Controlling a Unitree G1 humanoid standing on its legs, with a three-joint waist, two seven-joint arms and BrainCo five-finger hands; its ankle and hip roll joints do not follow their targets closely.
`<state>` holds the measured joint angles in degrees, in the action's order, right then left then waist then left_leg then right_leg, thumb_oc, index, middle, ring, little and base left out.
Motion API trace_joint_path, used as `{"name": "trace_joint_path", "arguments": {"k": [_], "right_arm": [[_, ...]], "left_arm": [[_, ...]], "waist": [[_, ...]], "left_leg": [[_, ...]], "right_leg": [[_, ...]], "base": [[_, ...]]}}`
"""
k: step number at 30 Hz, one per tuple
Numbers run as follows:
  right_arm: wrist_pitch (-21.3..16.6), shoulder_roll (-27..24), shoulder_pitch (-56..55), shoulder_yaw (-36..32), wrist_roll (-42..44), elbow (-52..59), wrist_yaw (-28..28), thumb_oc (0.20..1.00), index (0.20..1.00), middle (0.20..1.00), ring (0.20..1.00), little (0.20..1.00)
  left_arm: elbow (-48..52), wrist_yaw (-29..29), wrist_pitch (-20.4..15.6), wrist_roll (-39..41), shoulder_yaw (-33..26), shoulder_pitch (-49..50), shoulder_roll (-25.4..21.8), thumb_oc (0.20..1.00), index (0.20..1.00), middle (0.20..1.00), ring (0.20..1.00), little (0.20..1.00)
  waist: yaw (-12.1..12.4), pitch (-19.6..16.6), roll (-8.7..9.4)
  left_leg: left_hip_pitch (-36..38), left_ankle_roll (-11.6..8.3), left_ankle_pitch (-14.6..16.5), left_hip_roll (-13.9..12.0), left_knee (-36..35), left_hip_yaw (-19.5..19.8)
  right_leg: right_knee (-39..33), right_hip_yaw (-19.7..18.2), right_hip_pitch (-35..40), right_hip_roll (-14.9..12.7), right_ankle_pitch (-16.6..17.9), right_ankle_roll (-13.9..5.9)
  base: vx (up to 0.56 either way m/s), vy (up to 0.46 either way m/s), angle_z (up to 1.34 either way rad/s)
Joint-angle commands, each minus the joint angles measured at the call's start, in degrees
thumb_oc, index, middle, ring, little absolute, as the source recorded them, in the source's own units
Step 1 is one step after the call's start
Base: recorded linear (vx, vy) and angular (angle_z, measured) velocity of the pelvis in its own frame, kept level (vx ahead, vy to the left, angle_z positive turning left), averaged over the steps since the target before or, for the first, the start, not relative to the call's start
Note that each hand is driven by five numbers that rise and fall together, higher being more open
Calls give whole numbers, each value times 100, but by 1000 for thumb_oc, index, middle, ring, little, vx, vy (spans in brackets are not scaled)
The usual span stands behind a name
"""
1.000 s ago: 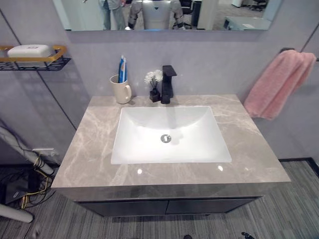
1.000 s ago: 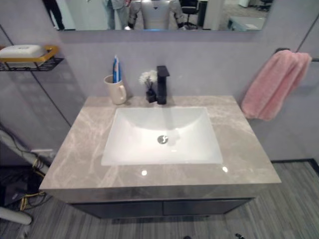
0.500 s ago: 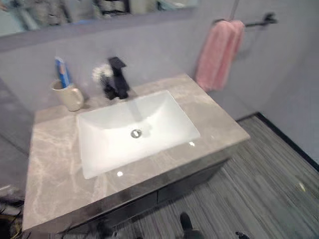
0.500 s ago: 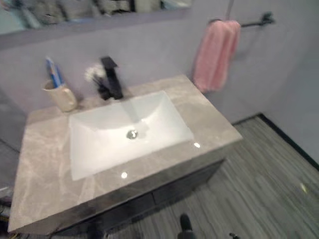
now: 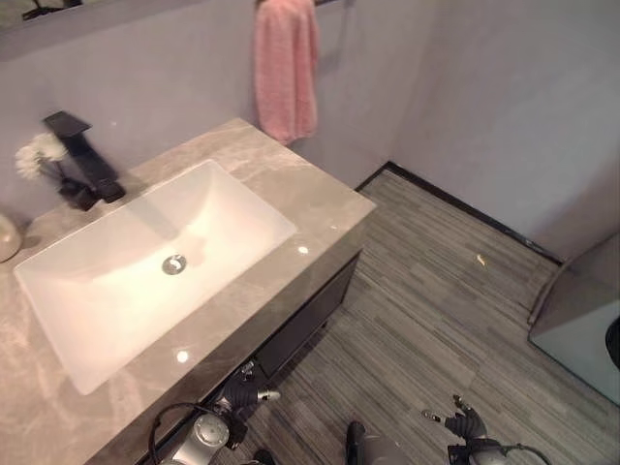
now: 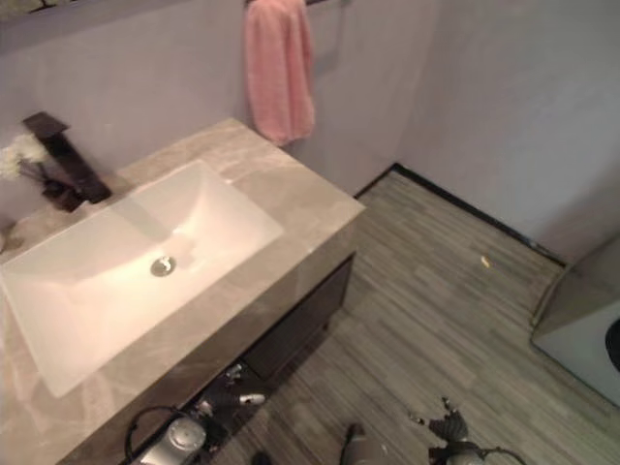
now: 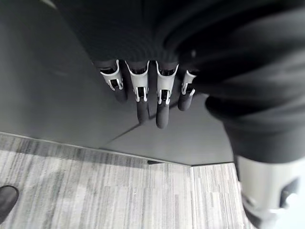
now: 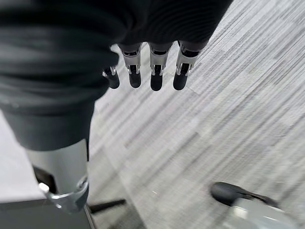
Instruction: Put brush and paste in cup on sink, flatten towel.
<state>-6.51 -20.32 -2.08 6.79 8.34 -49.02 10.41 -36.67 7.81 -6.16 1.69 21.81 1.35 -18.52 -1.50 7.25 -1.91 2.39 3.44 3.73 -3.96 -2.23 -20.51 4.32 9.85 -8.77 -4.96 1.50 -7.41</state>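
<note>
A pink towel [image 5: 286, 68] hangs bunched in folds from a bar on the wall, past the far right end of the counter. The white sink basin [image 5: 87, 320] is sunk into the grey marble counter [image 5: 320, 208]. A sliver of the cream cup [image 5: 5, 237] shows at the far left edge. My left hand [image 5: 240, 396] hangs low in front of the dark cabinet, its fingers [image 7: 162, 95] straight and holding nothing. Over the floor hangs my right hand [image 5: 461, 423], its fingers [image 8: 157, 71] straight and empty too.
A black faucet [image 5: 82, 160] and a small vase of white flowers [image 5: 39, 157] stand behind the basin. A dark cabinet [image 5: 310, 310] sits under the counter. A grey box-like unit [image 5: 581, 329] stands on the striped floor at the right.
The camera has swung right and down: the sink has slid left, the towel now sits top centre, and both hands have come into view at the bottom.
</note>
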Motion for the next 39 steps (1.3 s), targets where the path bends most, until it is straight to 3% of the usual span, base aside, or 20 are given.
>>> {"name": "trace_joint_path", "arguments": {"k": [1, 2, 3, 8, 9, 10, 11, 12, 13, 18, 22, 28, 29, 30, 32, 34, 39], "right_arm": [[-217, -272, -165, 79, -207, 419, 208, 1000, 1000, 1000, 1000, 1000], [-223, -289, -174, 128, -262, 619, 189, 1000, 1000, 1000, 1000, 1000], [-264, -401, -370, 165, -421, 1108, 106, 1000, 1000, 1000, 1000, 1000], [-325, -680, -802, 83, -720, 1925, -14, 1000, 1000, 1000, 1000, 1000], [-389, -811, -861, 58, -707, 2170, -35, 1000, 1000, 1000, 1000, 1000], [-386, -813, -865, 54, -707, 2176, -36, 1000, 1000, 1000, 1000, 1000], [-437, -889, -754, 176, -739, 2131, -81, 1000, 1000, 1000, 1000, 1000], [-439, -888, -748, 177, -739, 2127, -81, 1000, 1000, 1000, 1000, 1000], [-467, -914, -676, 291, -762, 2129, -163, 1000, 1000, 1000, 1000, 1000], [-474, -934, -684, 237, -794, 2285, -138, 1000, 1000, 1000, 1000, 1000], [-485, -864, -601, 312, -769, 2359, -175, 1000, 1000, 1000, 1000, 1000], [-516, -613, -472, 181, -363, 2103, -179, 1000, 1000, 1000, 1000, 1000], [-573, -609, -422, 109, -135, 2194, -255, 1000, 1000, 1000, 1000, 1000], [-573, -608, -420, 109, -133, 2195, -257, 1000, 1000, 1000, 1000, 1000], [-619, -629, -233, 148, 28, 2287, -264, 1000, 1000, 1000, 1000, 1000], [-601, -601, -64, 228, -10, 2129, -234, 1000, 1000, 1000, 1000, 1000], [-577, -409, -94, 285, 210, 2037, -323, 1000, 1000, 1000, 1000, 1000]], "left_arm": [[324, 269, -421, 528, -614, -204, -171, 1000, 1000, 1000, 1000, 1000], [278, 278, -436, 542, -696, -171, -144, 1000, 1000, 1000, 1000, 1000], [280, 256, -451, 470, -746, -167, -159, 1000, 1000, 1000, 1000, 1000], [214, 287, -455, 305, -812, -207, -224, 1000, 1000, 1000, 1000, 1000], [220, 314, -467, 266, -787, -293, -239, 1000, 1000, 1000, 1000, 1000], [217, 315, -468, 265, -785, -295, -237, 1000, 1000, 1000, 1000, 1000], [214, 350, -470, 181, -750, -309, -235, 1000, 1000, 1000, 1000, 1000], [213, 350, -471, 181, -752, -313, -235, 1000, 1000, 1000, 1000, 1000], [180, 373, -492, 122, -727, -249, -241, 1000, 1000, 1000, 1000, 1000], [231, 328, -474, 122, -645, -243, -228, 1000, 1000, 1000, 1000, 1000], [321, 336, -478, 149, -639, -247, -293, 1000, 1000, 1000, 1000, 1000], [851, 316, -506, 326, -682, -204, -422, 1000, 1000, 1000, 1000, 1000], [1403, 290, -471, 143, -692, -225, -653, 1000, 1000, 1000, 1000, 1000], [1417, 288, -461, 143, -697, -220, -658, 1000, 1000, 1000, 1000, 1000], [1951, 234, -494, 214, -701, -350, -794, 1000, 1000, 1000, 1000, 1000], [2051, 247, -494, 162, -614, -495, -765, 1000, 1000, 1000, 1000, 1000], [1735, 261, -450, 319, -590, -475, -551, 1000, 1000, 1000, 1000, 1000]], "waist": [[-16, -308, 203], [-26, -320, 221], [-99, -297, 254], [-230, -252, 276], [-208, -135, 336], [-219, -141, 329], [-70, -41, 387], [-79, -53, 385], [52, -22, 412], [62, -86, 346], [64, -77, 355], [62, -136, 297], [81, -33, 251], [78, -42, 253], [85, 177, 217], [100, 176, 228], [132, 47, 244]], "left_leg": [[-708, -303, -502, -37, 274, -681], [-668, -363, -536, -152, 273, -904], [-640, -460, -615, -294, 335, -888], [-713, -655, -794, -431, 431, -509], [-969, -647, -848, -327, 761, 180], [-995, -648, -834, -334, 791, 196], [-1151, -578, -609, 77, 965, 1198], [-1173, -577, -625, 77, 961, 1205], [-1254, -505, -517, 473, 1016, 1811], [-1356, -373, -696, 551, 834, 1562], [-1195, -252, -435, 658, 1016, 1646], [-1057, -42, -9, 759, 1352, 1491], [-1191, -38, 97, 739, 1779, 1460], [-1226, -39, 117, 737, 1821, 1460], [-1498, 20, 443, 752, 2477, 1444], [-1531, 59, 685, 813, 2756, 1489], [-1391, 125, 684, 971, 2646, 1624]], "right_leg": [[399, 1072, 959, -649, -372, -204], [195, 1085, 947, -597, -309, -205], [56, 698, 937, -352, -444, -127], [-230, 319, 1036, -41, -490, 69], [-362, 99, 982, 90, -392, 202], [-366, 112, 978, 95, -390, 204], [-380, -174, 971, 184, -387, 245], [-384, -167, 951, 186, -375, 246], [-372, -442, 973, 297, -381, 271], [-232, -478, 961, 445, -485, 306], [242, -680, 919, 538, -774, 329], [855, -775, 871, 374, -1098, 242], [1408, -687, 656, 299, -1255, 264], [1453, -687, 621, 297, -1279, 265], [2291, -471, 161, 133, -1526, 333], [2310, -382, 211, 48, -1679, 376], [2097, -359, 492, 48, -1617, 347]], "base": [[-123, -230, -158], [-48, -358, -148], [-3, -360, -143], [-2, -243, -105], [-81, -250, -53], [-61, -304, -57], [9, -141, -68], [56, -250, -103], [75, -147, -100], [91, -50, -72], [103, 37, -23], [126, 126, -15], [32, 114, -14], [-52, 102, -5], [-73, 89, 12], [56, 50, 21], [122, 28, 22]]}}
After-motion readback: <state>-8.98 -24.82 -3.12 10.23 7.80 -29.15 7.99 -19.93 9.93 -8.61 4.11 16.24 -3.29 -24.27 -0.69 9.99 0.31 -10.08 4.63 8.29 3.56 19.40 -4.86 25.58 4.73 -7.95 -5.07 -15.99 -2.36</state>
